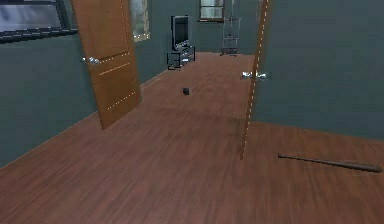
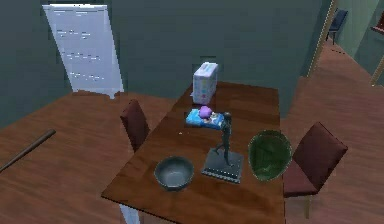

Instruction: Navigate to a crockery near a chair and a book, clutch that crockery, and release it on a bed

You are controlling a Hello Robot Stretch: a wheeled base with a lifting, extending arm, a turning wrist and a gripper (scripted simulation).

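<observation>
I see a brown desk (image 2: 255, 105) on wood floor (image 2: 60, 170) with a grey bowl (image 2: 173, 173) and green dish (image 2: 269, 155), left chair (image 2: 134, 122) and right chair (image 2: 313, 158) beside it; the fingers' state I cannot tell

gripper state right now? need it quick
gripper: cannot be told; the grey bowl sits on the table.

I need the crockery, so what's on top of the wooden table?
A grey bowl, a green dish, a statuette, a blue book with something pink on it, and a white box. The tabletop behind the box is hidden.
</observation>
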